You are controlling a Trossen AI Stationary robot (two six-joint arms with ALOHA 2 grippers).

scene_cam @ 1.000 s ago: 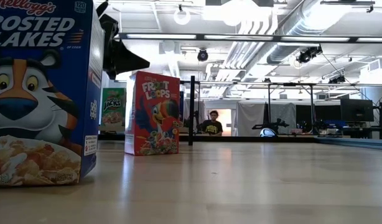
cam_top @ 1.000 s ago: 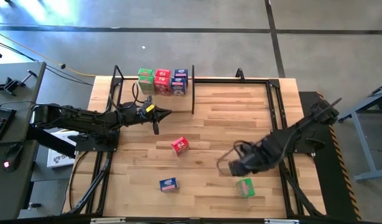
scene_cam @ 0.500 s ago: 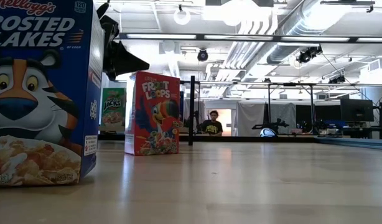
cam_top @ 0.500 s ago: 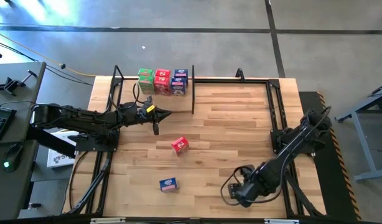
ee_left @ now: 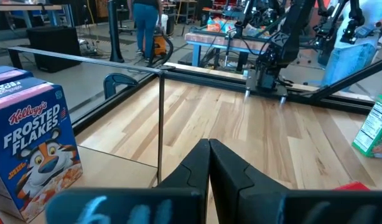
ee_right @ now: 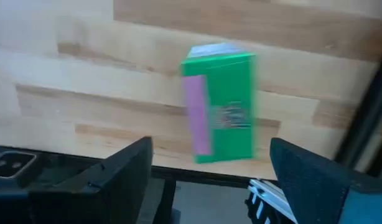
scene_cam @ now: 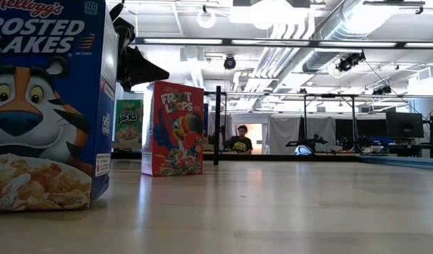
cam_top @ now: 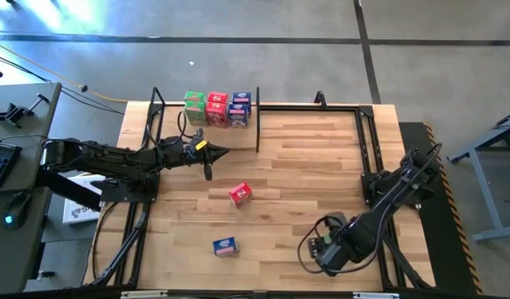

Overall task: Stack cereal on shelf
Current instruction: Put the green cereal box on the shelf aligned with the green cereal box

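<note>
The right gripper [cam_top: 325, 247] is held with fingers spread wide over a green cereal box [ee_right: 221, 102] near the table's front edge; the left gripper [cam_top: 210, 153], fingers pressed together, is held just before the shelf [cam_top: 238, 133]

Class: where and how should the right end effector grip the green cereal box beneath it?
Grip the green cereal box across its two long sides, coming from above: it seems to stand upright, and the open right end effector straddles it.
</note>
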